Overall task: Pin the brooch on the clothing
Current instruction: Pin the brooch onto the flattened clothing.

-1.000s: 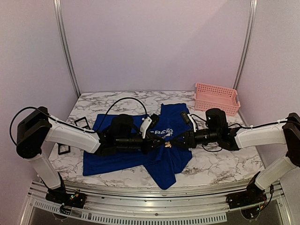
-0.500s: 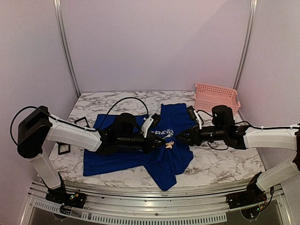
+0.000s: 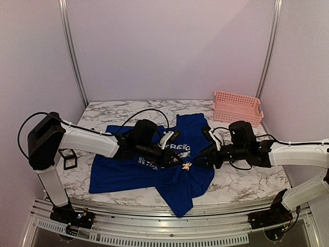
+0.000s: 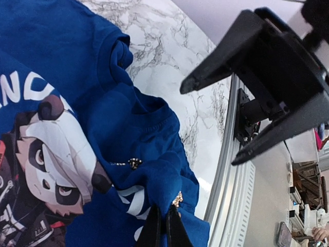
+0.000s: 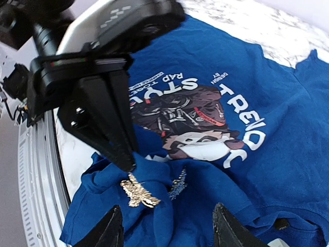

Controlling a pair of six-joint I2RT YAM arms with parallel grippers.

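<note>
The clothing, a royal-blue T-shirt (image 3: 128,174) with a panda-like print (image 5: 198,126), lies crumpled on the marble table. My left gripper (image 4: 164,222) is shut on a raised fold of the shirt just below the print. A gold brooch (image 5: 138,191) sits on that fold right beside the left fingertips, and shows as a gold speck (image 3: 187,165) from above. A smaller glittering piece (image 5: 178,185) lies close by on the cloth. My right gripper (image 5: 169,231) stands open a little back from the brooch, with nothing between its fingers.
A pink slotted basket (image 3: 236,107) stands at the back right corner. A small black square frame (image 3: 68,159) lies at the table's left edge. The table's front metal rail (image 4: 226,170) runs close beside the shirt hem.
My right gripper has opened and drawn back from the brooch, which stays on the fold. My left arm has turned a little, keeping its hold on the shirt.
</note>
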